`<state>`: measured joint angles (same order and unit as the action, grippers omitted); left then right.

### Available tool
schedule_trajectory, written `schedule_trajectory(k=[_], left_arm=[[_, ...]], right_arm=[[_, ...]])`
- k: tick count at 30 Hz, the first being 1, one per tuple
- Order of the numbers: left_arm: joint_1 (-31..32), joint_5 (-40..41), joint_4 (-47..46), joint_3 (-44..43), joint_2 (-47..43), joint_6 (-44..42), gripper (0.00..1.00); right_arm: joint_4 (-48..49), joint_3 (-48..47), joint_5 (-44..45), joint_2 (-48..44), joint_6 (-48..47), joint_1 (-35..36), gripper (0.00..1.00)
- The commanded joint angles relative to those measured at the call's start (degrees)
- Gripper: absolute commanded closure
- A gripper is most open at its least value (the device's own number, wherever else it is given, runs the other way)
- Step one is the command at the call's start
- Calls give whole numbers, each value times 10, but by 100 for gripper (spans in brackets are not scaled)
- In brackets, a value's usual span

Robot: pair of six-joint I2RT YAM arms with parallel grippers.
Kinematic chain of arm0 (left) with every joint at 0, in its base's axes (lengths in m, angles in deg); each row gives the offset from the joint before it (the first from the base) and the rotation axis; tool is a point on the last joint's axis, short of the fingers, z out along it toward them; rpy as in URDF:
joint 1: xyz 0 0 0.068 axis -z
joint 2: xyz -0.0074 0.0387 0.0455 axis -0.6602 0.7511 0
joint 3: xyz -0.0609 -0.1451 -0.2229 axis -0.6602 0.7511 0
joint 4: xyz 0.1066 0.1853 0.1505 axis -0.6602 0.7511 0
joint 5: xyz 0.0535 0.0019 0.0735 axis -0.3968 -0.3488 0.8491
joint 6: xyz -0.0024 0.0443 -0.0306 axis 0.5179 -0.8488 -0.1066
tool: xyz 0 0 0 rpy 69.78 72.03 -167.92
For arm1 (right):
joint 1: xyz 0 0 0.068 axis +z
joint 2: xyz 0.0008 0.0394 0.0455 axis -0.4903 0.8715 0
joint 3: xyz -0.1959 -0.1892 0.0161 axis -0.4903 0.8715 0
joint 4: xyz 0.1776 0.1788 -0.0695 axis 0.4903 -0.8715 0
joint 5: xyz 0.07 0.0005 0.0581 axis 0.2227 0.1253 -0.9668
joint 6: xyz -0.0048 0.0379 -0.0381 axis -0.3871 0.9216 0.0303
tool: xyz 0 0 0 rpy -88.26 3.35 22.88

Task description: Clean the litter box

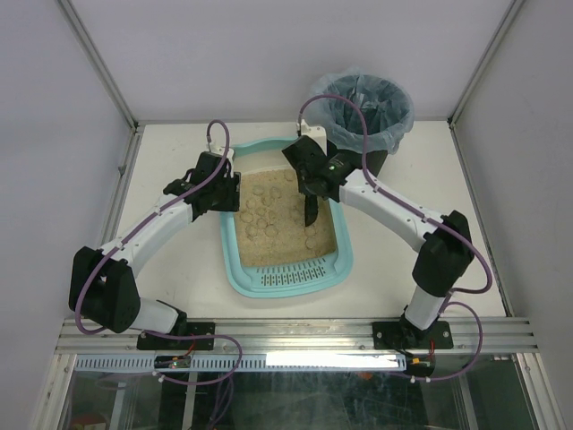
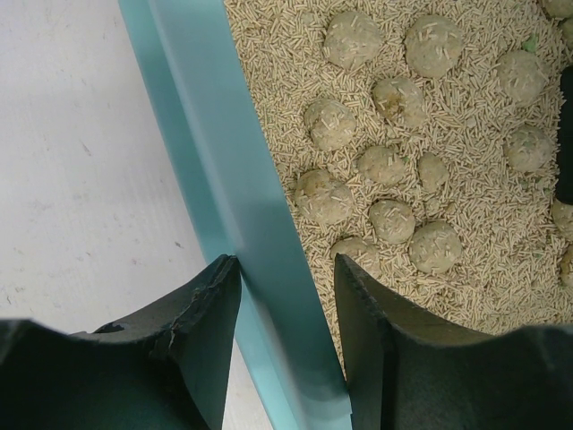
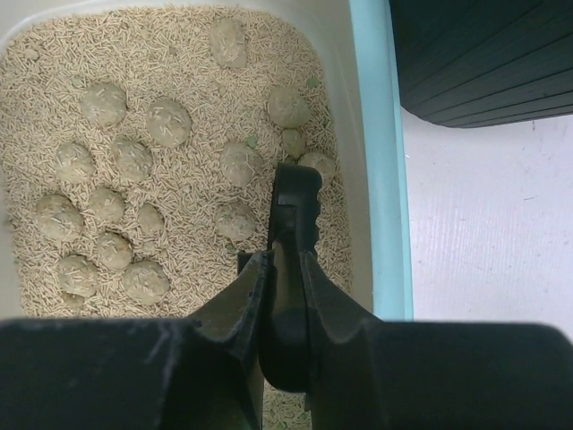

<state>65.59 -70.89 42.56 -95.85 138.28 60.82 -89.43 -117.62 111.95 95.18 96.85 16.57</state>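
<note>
Left gripper (image 2: 286,264) straddles the left long rim of the large light teal plastic litter box (image 2: 215,134), one finger against the rim's outer edge over the table and the other inside against the inner wall, so its half-parted jaws clamp the rim. Right gripper (image 3: 283,255) is closed tight on the handle of a small black plastic scoop (image 3: 293,202), whose far end reaches down to the litter near the box's right wall. That box lies in the middle of the pale table (image 1: 286,309), with its slotted strip (image 1: 291,276) towards the near edge and its other end towards the far edge. It holds beige pelleted litter (image 3: 152,45) spread across the whole floor, with many rounded grey-beige clumps (image 2: 434,246) lying on top, most of them in the far half. A black round ribbed bin (image 1: 378,163) with a translucent bluish bag liner (image 1: 403,112) stands at the far right corner of the table, just beside the box's far right corner. Bare table lies along both long sides of the box and between the slotted end and the near edge. Both arms reach inward over those side strips.
</note>
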Motion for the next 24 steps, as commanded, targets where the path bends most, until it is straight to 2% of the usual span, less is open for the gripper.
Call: schedule_trajectory(k=[1, 9, 24], left_arm=[[10, -75, -43, 5, 8, 4, 55], [10, -75, -43, 5, 8, 3, 55], [10, -82, -43, 5, 8, 1, 57]], right_arm=[[-33, -29, 6, 12, 19, -2, 100], [8, -1, -80, 8, 58, -16, 100], [218, 186, -220, -88, 134, -46, 100]])
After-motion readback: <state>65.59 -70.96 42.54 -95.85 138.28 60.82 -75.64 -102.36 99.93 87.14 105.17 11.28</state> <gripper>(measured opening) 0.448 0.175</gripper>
